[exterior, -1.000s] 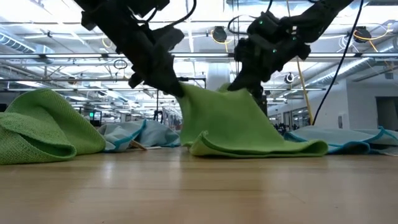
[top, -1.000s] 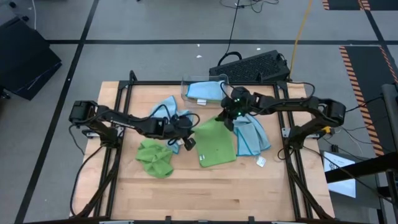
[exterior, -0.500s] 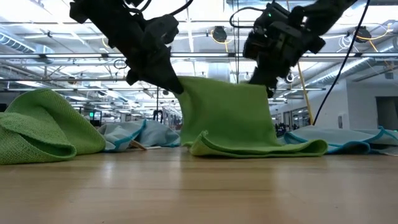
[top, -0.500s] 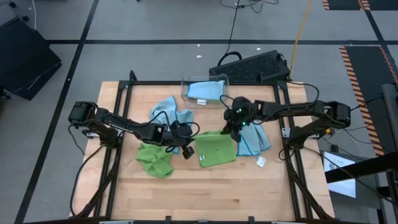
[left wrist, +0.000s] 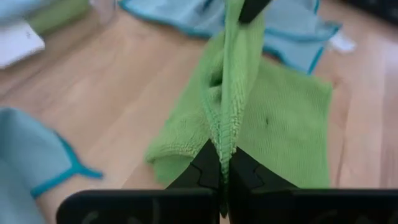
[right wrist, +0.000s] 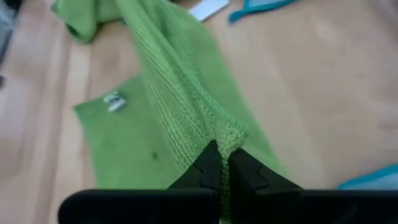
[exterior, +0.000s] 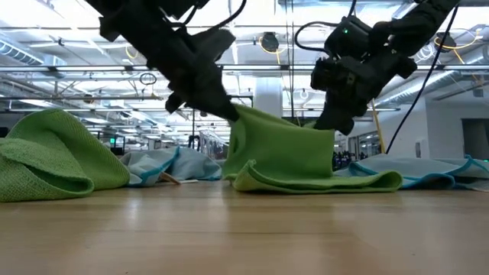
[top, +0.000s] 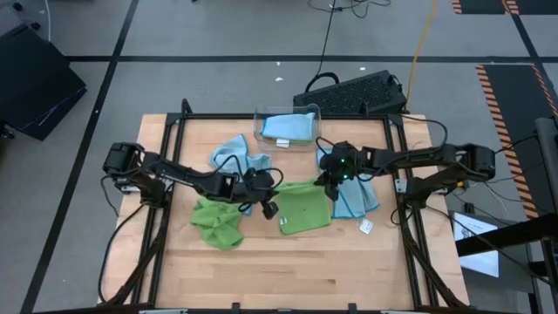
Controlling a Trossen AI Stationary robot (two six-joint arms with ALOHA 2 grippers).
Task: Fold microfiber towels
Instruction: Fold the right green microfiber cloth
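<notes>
- While both arms work at the middle of the wooden surface [top: 288,262], each holds one end of the raised edge of the same lime green towel [top: 303,209].
- Left gripper [top: 267,194]: jaws closed on the green towel's raised edge at its left end; the left wrist view shows the cloth pinched between the two dark fingers [left wrist: 205,171].
- Right gripper [top: 330,185]: jaws closed on the same edge at its right end; the right wrist view shows the cloth bunched where the fingers [right wrist: 208,168] meet.
- Green towel, low view: the gripped edge stands above the surface between the two grippers, the upper layer hangs from it, and the lower layer lies flat with a rolled fold along its front.
- A second green towel [top: 216,221] lies crumpled to the left of the held one, apart from it.
- A light blue towel [top: 240,155] lies rumpled behind the left gripper.
- Another light blue towel [top: 356,194] lies spread just right of the held towel, under the right arm.
- A clear plastic bin [top: 261,131] at the far edge of the surface holds a further light blue towel [top: 288,127].
- A small white tag [top: 365,227] lies on the surface near the right blue towel's front corner.
</notes>
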